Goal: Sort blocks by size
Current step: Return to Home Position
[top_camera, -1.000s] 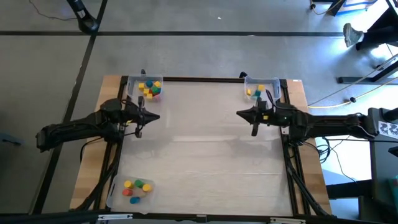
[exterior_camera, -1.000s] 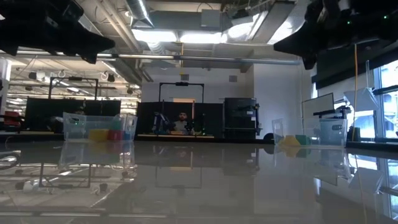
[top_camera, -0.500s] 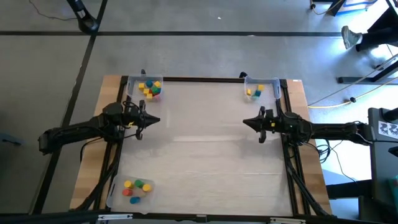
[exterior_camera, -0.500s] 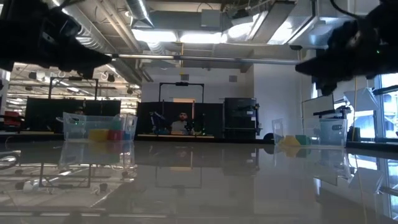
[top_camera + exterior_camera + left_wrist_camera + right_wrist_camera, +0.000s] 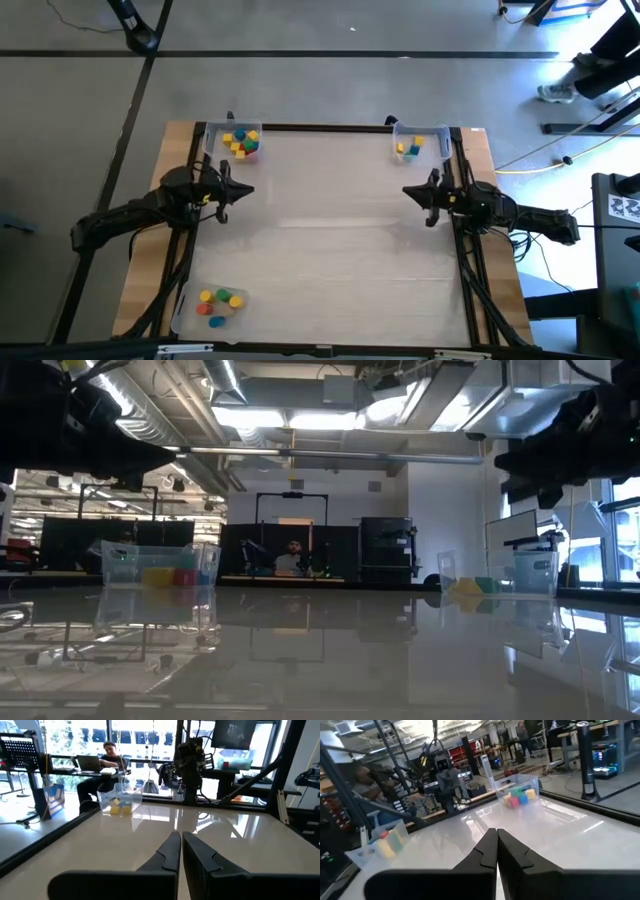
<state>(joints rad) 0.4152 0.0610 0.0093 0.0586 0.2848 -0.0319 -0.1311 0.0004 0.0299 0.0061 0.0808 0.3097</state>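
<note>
Both arms have pulled back toward their own sides, the right end effector (image 5: 409, 190) more than the left end effector (image 5: 249, 189). Each is closed and empty above the pale counter (image 5: 330, 235). All small coloured wooden blocks (image 5: 240, 143) lie in three clear plastic trays (image 5: 258, 131). Seen from the high view, about nine are upper left, three upper right, five lower left.

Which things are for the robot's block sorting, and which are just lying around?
For the job: small coloured wooden blocks, lying in three clear plastic trays; left claw; right claw.
Just there: a person's pale shoe on the floor; seated person beyond the table.
</note>
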